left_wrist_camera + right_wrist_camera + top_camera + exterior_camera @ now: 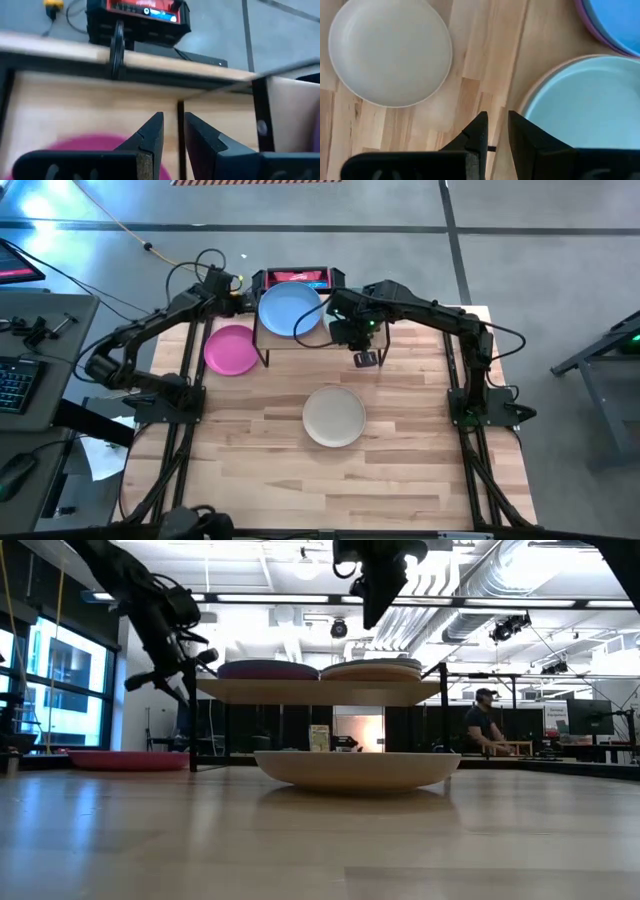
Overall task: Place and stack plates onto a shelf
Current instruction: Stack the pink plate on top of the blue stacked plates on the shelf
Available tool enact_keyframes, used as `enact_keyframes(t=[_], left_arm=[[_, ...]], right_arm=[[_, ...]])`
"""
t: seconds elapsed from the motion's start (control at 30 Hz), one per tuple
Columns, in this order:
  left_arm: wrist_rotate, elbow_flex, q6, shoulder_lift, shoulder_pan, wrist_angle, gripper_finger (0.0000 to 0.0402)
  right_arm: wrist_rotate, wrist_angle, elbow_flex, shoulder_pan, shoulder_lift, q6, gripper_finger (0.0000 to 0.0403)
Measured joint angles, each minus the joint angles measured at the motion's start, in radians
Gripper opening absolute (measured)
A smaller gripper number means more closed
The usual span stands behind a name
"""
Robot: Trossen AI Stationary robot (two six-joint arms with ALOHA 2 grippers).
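- Nearest the low camera you have the cream plate [357, 768], alone on the bare counter [400, 470] in front of the shelf [320, 690] and well clear of both arms. You will probably want it next, since nothing crowds its rim.
- The pink plate [231, 349] lies on the counter just beside the shelf's left end, also unstacked.
- On the shelf, the left stack shows a blue plate [290, 309] on top with a purple rim under it in the right wrist view. The right stack is topped by a pale teal plate [585, 100], mostly hidden under the right arm in the high view. I cannot count the plates in either stack.
- Your right pincer [366, 358] hangs above the shelf's front right edge, over the counter. Its fingers stand a narrow slot apart and hold nothing. That fits a pincer clear of the teal plate and free to reach for the cream one.
- Your left pincer [172, 137] sits at the shelf's left rear corner, above the pink plate. Its fingers are also only slightly parted and empty. It looks well placed to drop onto the pink rim.
- A red and black case [296, 278] lies on the floor behind the counter, and a person [487, 725] sits far back in the room.
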Motion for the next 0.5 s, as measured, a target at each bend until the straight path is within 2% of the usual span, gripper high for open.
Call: enact_keyframes(t=[0.13, 0.5], left_arm=[[0.000, 0.055, 0.117, 0.063, 0.040, 0.042, 0.0067], [0.028, 0.216, 0.334, 0.188, 0.145, 0.011, 0.0067]], right_arm=[[0.001, 0.026, 0.000, -0.006, 0.000, 0.019, 0.0055], [0.016, 0.044, 0.000, -0.020, 0.000, 0.117, 0.0055]])
